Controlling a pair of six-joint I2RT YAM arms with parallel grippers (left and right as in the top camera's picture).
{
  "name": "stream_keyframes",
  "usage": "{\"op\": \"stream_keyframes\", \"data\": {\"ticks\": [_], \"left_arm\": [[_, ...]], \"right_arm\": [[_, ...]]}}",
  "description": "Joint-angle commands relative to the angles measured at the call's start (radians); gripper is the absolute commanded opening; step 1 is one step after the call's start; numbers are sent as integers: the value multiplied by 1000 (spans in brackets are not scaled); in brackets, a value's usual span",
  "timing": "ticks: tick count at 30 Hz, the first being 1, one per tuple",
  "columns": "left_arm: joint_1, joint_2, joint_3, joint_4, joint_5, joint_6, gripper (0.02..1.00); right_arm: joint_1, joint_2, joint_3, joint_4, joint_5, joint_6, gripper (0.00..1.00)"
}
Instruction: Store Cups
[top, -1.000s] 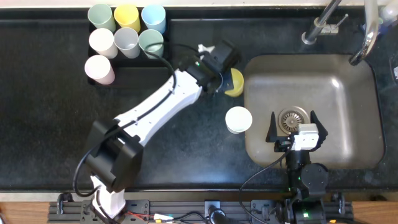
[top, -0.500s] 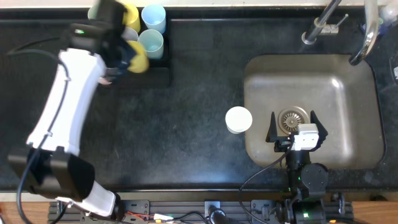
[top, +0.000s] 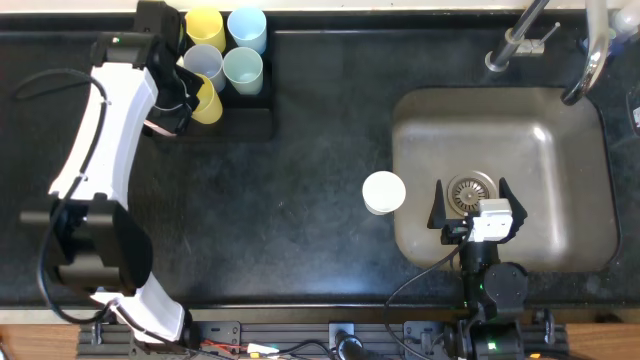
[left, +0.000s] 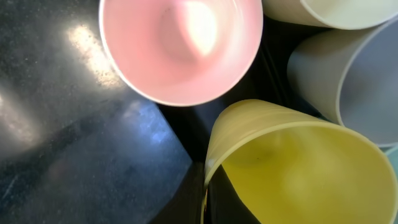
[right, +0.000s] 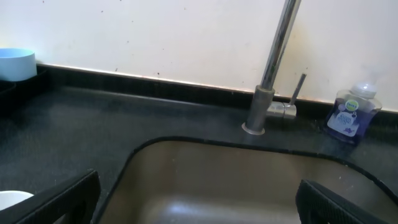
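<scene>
Yellow cup (top: 208, 100) is in the left gripper (top: 188, 98), at the cup rack (top: 250, 120) in the far left corner of the black countertop (top: 300, 230). The jaws are closed on its wall. The cup is tilted, and in the left wrist view its mouth opens toward the camera. We cannot tell whether it touches the rack.

- Pink cup (left: 180, 43) stands upright just beside the held cup, mouth up.
- Grey cup (top: 205, 60) is on the other side, close against it.
- Green cup (top: 243, 68) sits next to the grey one.
- Another green cup, stored yellow cup (top: 204, 22) and blue cup (top: 246, 25) form the back row.
- White cup (top: 383, 192) stands alone on the countertop, at the steel sink's (top: 560, 150) left rim and well apart from the rack.

Right gripper (top: 471, 195) hangs over the sink basin near the drain. Its jaws are spread wide and hold nothing.

Chrome faucet (right: 273, 68) rises behind the sink. A soap bottle (right: 351, 115) with blue liquid stands near it, against the wall.
</scene>
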Motion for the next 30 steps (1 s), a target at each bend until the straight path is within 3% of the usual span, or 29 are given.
{"op": "stream_keyframes", "data": {"ticks": [1, 23, 24, 25, 27, 29, 30], "left_arm": [[-2, 42, 9, -2, 5, -56, 36], [-13, 133, 9, 10, -47, -111, 36], [-13, 133, 9, 10, -47, -111, 104], [-14, 133, 9, 10, -47, -111, 279], [-17, 133, 9, 10, -47, -111, 720], [-18, 132, 9, 10, -47, -111, 934], [-18, 132, 9, 10, -47, -111, 980]], "right_arm": [[4, -6, -13, 6, 4, 0, 998], [4, -6, -13, 6, 4, 0, 998], [4, -6, -13, 6, 4, 0, 998], [4, -6, -13, 6, 4, 0, 998], [4, -6, -13, 6, 4, 0, 998], [4, -6, -13, 6, 4, 0, 996], [4, -6, -13, 6, 4, 0, 996]]}}
